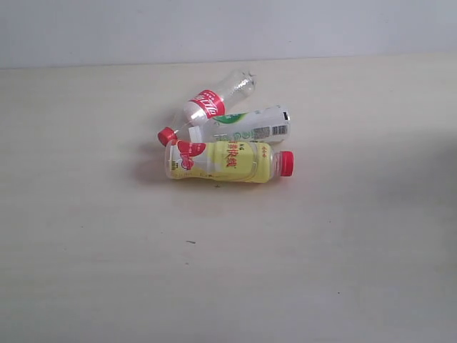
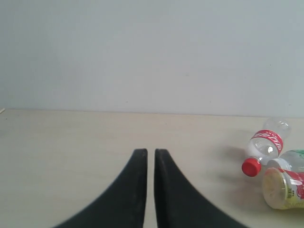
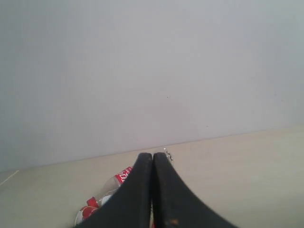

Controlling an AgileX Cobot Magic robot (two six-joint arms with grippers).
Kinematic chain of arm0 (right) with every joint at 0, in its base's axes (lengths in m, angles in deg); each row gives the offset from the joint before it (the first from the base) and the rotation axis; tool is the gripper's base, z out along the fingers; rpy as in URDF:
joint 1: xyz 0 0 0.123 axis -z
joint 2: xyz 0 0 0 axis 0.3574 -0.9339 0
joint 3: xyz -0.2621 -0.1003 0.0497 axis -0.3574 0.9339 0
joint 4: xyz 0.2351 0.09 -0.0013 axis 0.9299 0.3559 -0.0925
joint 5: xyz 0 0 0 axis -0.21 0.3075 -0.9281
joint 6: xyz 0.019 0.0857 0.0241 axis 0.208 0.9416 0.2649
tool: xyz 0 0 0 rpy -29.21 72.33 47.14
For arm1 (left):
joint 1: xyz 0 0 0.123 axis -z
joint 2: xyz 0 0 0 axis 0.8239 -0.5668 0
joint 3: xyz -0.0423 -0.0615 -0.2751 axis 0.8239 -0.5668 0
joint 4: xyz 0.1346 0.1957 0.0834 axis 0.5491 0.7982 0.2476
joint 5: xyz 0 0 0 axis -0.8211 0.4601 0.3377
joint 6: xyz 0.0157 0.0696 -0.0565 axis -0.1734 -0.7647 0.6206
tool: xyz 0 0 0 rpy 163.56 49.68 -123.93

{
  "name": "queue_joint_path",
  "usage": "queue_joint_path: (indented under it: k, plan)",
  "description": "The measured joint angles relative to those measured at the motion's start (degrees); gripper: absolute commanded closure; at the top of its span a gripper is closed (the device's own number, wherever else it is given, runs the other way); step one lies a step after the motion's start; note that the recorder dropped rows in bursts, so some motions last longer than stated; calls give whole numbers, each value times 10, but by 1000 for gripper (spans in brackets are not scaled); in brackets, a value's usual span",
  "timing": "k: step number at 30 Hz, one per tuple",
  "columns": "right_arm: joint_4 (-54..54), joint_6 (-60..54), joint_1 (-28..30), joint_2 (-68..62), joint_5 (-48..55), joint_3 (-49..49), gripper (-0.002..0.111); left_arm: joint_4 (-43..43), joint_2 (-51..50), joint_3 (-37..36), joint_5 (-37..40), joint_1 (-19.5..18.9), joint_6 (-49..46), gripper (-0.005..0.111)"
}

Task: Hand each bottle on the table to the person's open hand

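Left pincer and right pincer both closed, empty; bottles lie sideways on counter, dead ahead of right, off-axis for left.

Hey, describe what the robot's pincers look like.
The left pincer and the right pincer are matte black, each with two curved fingers, broad at the base and tapering to narrow tips. No cables or markings show; the arms themselves are out of view.

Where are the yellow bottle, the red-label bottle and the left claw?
yellow bottle [image 1: 227, 161], exterior view, on its label.
red-label bottle [image 1: 208, 105], exterior view, on the red label.
left claw [image 2: 150, 153], left wrist view, between its fingertips.
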Motion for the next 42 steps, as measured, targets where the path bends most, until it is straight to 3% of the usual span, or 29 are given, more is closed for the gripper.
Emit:
queue_joint_path:
  k: [7, 42]
  plan:
    - [4, -5, 0, 0, -36, 45, 108, 0, 0, 0, 0, 0, 0, 98]
    - [-32, -48, 0, 0, -43, 65, 108, 0, 0, 0, 0, 0, 0, 98]
